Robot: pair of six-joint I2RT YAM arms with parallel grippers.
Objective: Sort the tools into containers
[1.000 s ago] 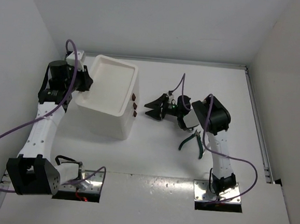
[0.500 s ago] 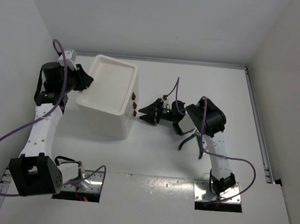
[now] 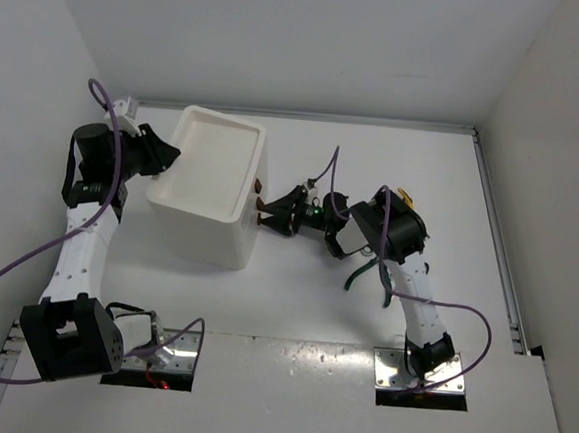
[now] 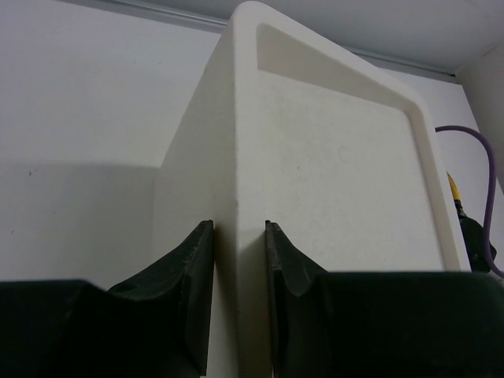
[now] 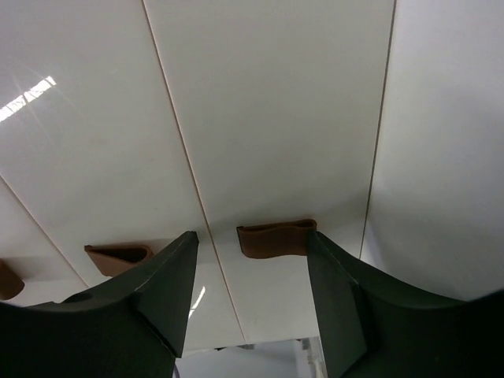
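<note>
The tall white box with a tray top stands left of centre, its reddish-brown drawer knobs facing right. My left gripper is shut on the box's left rim, one finger on each side of the wall. My right gripper is open and empty at the drawer front. Its fingers stand either side of an end knob, not closed on it. Green-handled pliers lie under the right arm. A yellow handle peeks out behind that arm. Scissors and wrenches are out of view.
White walls close in the table on the left, back and right. A metal rail runs along the right side. Purple cables loop from both arms. A second knob shows left of the right fingers.
My right gripper has moved slightly left, up to the drawer front, fingers now around a knob. The left arm has shifted slightly left while keeping hold of the box rim.
</note>
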